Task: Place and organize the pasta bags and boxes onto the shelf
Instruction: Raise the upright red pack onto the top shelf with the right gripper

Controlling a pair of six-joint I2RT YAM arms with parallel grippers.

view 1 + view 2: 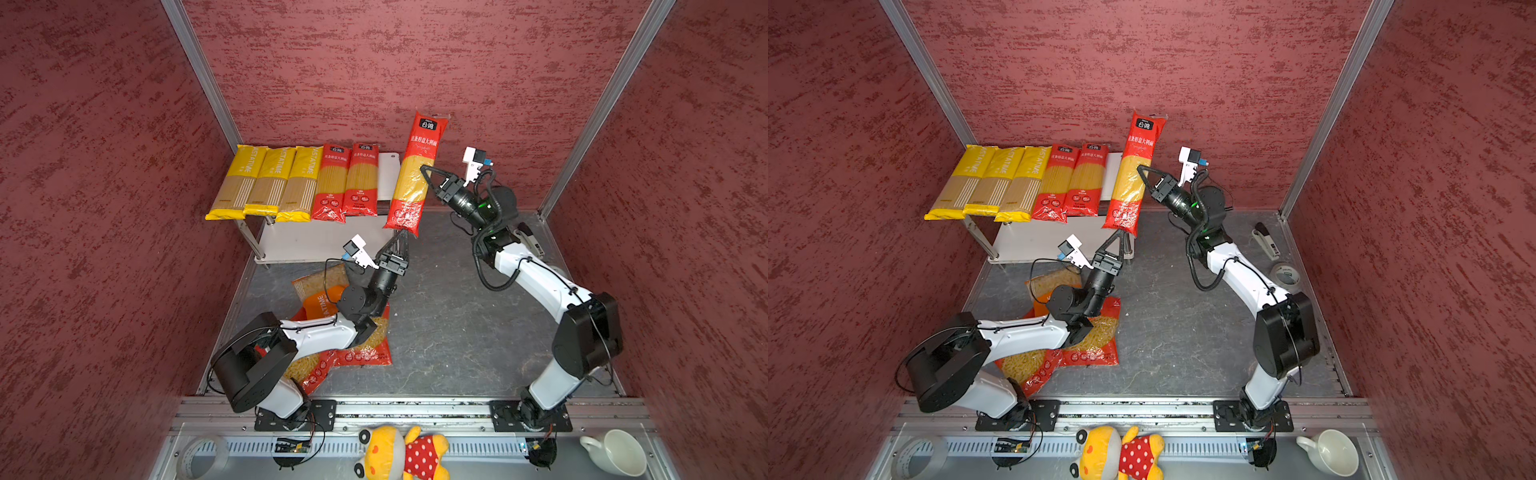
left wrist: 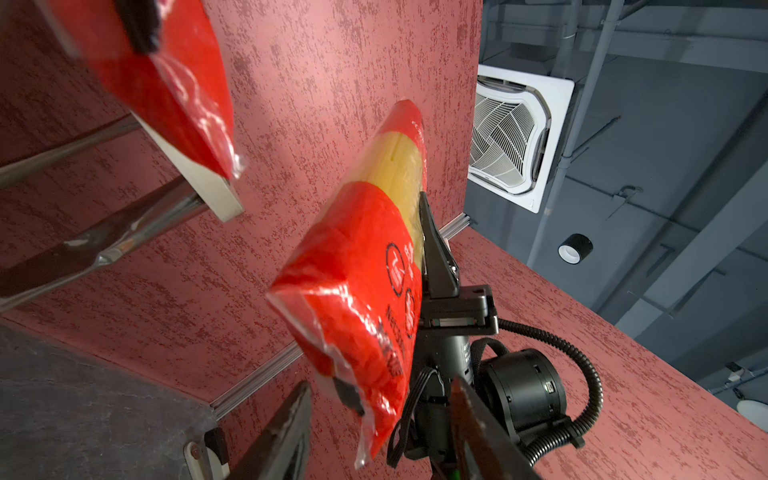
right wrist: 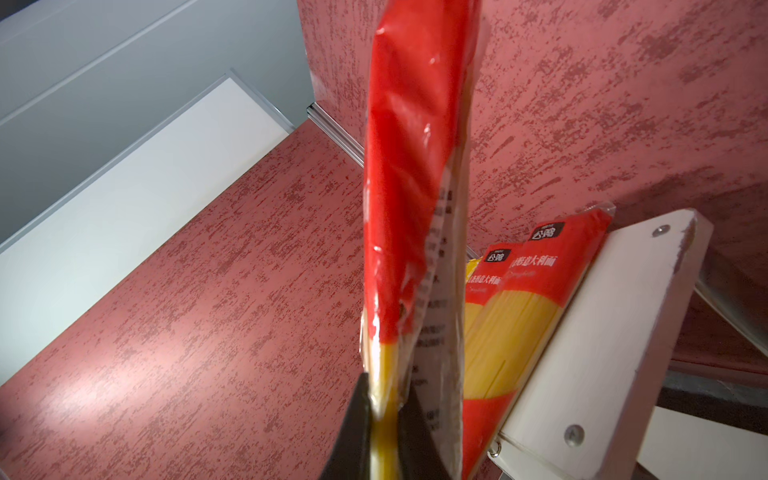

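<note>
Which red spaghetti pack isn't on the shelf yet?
The red pack held aloft in the right gripper, right of the two red packs lying flat on the shelf's top board.

The shelf (image 1: 390, 174), two white boards on shiny posts, carries five spaghetti packs side by side across its top board: three yellow PASTATIME packs (image 1: 270, 183) at the left, then two red window packs (image 1: 332, 185), their near ends overhanging the edge. A third red pack (image 1: 415, 174) hangs steeply tilted in the air just right of them, pinched at its middle by the right gripper (image 1: 424, 171). On the floor in front lie an orange PASTATIME bag (image 1: 320, 299) and two red bags (image 1: 370, 345), overlapping
</note>
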